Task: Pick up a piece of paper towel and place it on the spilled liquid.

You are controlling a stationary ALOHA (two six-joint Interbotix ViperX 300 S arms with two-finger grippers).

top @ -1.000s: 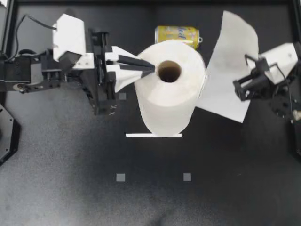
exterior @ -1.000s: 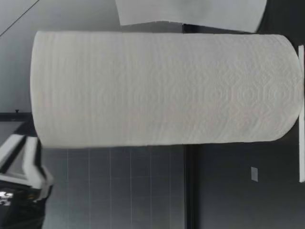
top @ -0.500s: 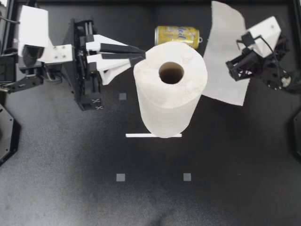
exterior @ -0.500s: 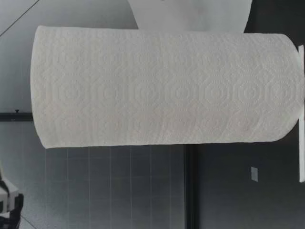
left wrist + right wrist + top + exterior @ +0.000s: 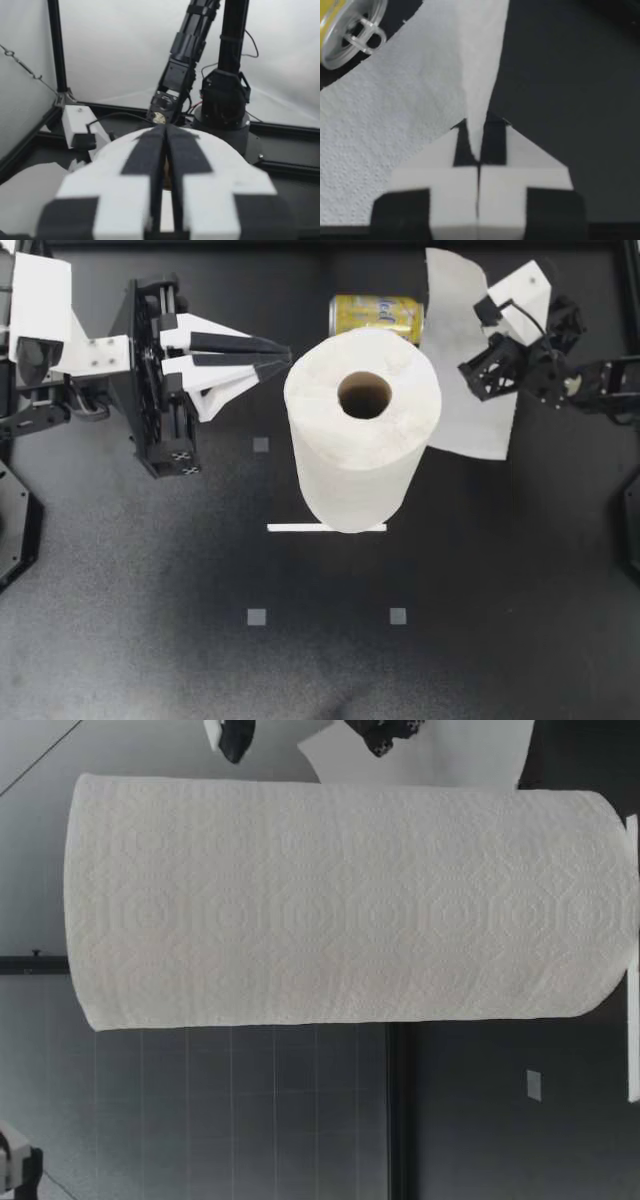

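1. My left gripper [image 5: 285,357] has drawn back from the paper towel roll [image 5: 362,440]: a second ago its tips reached the rim of the core, and now they sit just beside the roll's outer wall.
2. My right gripper [image 5: 472,372] has carried the loose sheet [image 5: 455,405] toward the far side of the table [image 5: 300,660], nearer the yellow can [image 5: 375,312].
3. The right jaws are clamped on a fold of the sheet [image 5: 420,125], which fans out ahead of the gripper [image 5: 479,150] (the can [image 5: 350,35] lies on its side beyond it).
4. From above, the sheet hangs between the roll and my right arm, one edge near the roll.
5. The left jaws are pressed together with nothing between them [image 5: 165,130].
6. The roll [image 5: 350,900] stands upright, with the sheet [image 5: 440,760] showing behind it.
7. A white strip [image 5: 326,528] lies at the roll's foot.
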